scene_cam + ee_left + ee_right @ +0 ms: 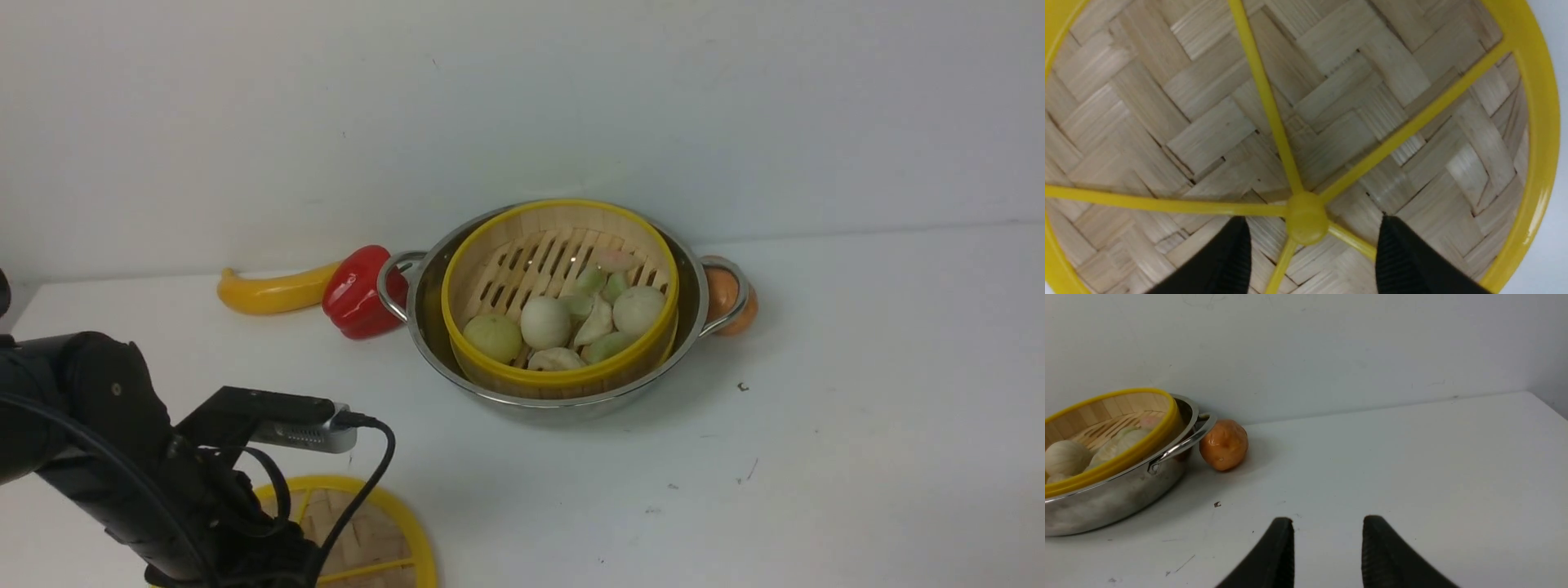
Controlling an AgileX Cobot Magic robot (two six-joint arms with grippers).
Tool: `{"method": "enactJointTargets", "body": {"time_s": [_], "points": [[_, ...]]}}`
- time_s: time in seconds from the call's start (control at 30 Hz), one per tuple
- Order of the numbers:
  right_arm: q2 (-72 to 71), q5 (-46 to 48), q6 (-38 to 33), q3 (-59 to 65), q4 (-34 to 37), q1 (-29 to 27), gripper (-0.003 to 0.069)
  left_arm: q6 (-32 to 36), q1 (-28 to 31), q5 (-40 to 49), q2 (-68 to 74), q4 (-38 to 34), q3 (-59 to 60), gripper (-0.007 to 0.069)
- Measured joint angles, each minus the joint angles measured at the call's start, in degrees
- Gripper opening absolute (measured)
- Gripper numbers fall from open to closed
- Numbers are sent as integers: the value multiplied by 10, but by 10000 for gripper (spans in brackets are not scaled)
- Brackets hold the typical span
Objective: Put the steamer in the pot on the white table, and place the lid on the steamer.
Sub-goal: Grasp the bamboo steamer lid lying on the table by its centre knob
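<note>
A wide, shiny steel pot stands near the middle of the white table, close to the back wall; its 2 loop handles point left and right in the front view. The steamer sits inside the pot, open side up, with its yellow rim showing above the pot's rim. Inside the steamer are 3 round pale buns and several cream and pale green dumplings, gathered on the near and right part of the slatted floor; the far left slats are bare.

The lid lies flat on the table at the near left, well apart from the pot, woven face and yellow spokes upward; the left arm partly covers it. Being round, it has no long axis; its spokes meet at a yellow centre hub.

The left gripper points down at the lid with its black fingers spread fairly wide, 1 on each side of the hub and clear of it; it grips nothing. The right gripper hovers low over bare table to the right of the pot, jaws apart and holding nothing.

A red pepper rests just beside the pot's left handle; a long yellow fruit lies against the pepper's far side, its long axis running left to right; an orange fruit sits by the right handle.
</note>
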Motion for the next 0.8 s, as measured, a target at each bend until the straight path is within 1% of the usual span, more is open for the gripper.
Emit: {"method": "enactJointTargets", "body": {"time_s": [0.03, 0.17, 0.3, 0.33, 0.37, 0.4, 0.43, 0.5, 0.63, 0.7, 0.8], "points": [[0, 0, 0, 0, 0, 0, 249, -1, 0, 0, 4, 1, 0, 375], [0, 0, 0, 0, 0, 0, 249, -4, 0, -10, 13, 1, 0, 302], [0, 0, 0, 0, 0, 0, 249, -5, 0, -25, 13, 1, 0, 205], [0, 0, 0, 0, 0, 0, 249, -5, 0, -26, 13, 1, 0, 205], [0, 0, 0, 0, 0, 0, 249, -5, 0, -29, 13, 1, 0, 169], [0, 0, 0, 0, 0, 0, 249, -5, 0, -29, 13, 1, 0, 160], [0, 0, 0, 0, 0, 0, 249, -5, 0, -29, 13, 1, 0, 134], [0, 0, 0, 0, 0, 0, 249, -5, 0, -30, 13, 1, 0, 121], [0, 0, 0, 0, 0, 0, 249, -5, 0, -23, 14, 2, -5, 121], [0, 0, 0, 0, 0, 0, 249, -3, 0, 4, 14, 4, -22, 121], [0, 0, 0, 0, 0, 0, 249, 5, 0, 70, 9, 4, -69, 121]]}}
